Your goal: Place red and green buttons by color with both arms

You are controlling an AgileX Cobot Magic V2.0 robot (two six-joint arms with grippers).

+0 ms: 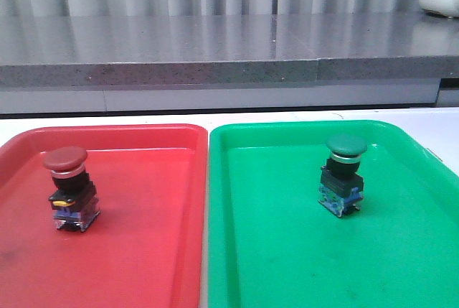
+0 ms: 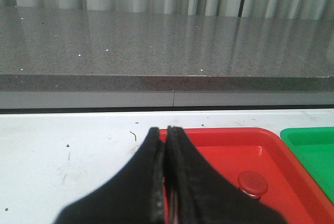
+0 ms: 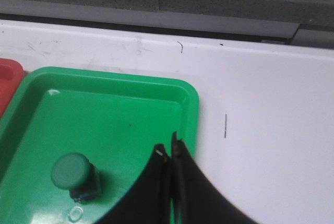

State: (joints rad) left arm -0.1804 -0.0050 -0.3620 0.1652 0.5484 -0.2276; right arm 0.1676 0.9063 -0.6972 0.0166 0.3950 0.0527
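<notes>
On the white tabletop (image 1: 301,115) we see the red button (image 1: 68,188) upright in the red tray (image 1: 143,250) and the green button (image 1: 343,175) upright in the green tray (image 1: 401,250). Our left claw (image 2: 165,135) and right claw (image 3: 170,153) hang pinched together, holding nothing, clear of both buttons. We judge sorting done; withdrawing well means lifting away without brushing either cap.
</notes>
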